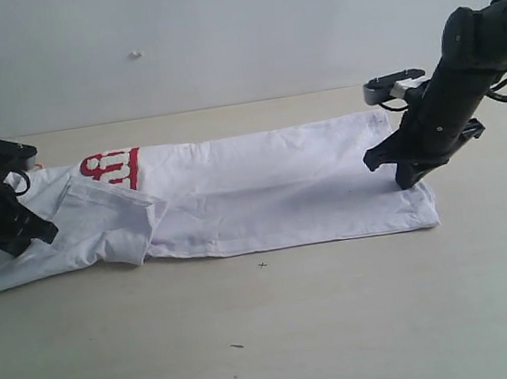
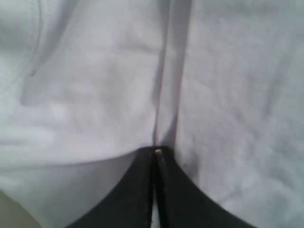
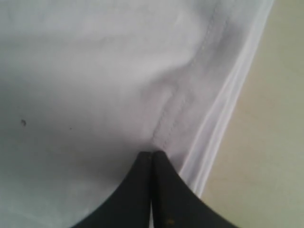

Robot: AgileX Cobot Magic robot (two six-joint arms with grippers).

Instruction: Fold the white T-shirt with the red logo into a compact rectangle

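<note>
The white T-shirt (image 1: 281, 186) lies on the table as a long flat strip, with a sleeve flap (image 1: 112, 217) folded over near its left end. Only part of the red logo (image 1: 112, 169) shows at the strip's far edge. My left gripper (image 1: 28, 240) sits on the shirt's left end. In the left wrist view it (image 2: 154, 151) is shut, with a crease of white cloth (image 2: 95, 95) running from its tips. My right gripper (image 1: 406, 179) presses on the right end, shut (image 3: 152, 153) on puckered fabric (image 3: 95, 71) beside the stitched hem (image 3: 199, 61).
The pale wooden table (image 1: 346, 327) stretches in front of the shirt, with two small dark specks (image 1: 237, 346) on it. A plain wall (image 1: 215, 36) rises behind. Bare tabletop (image 3: 275, 118) shows just beyond the hem in the right wrist view.
</note>
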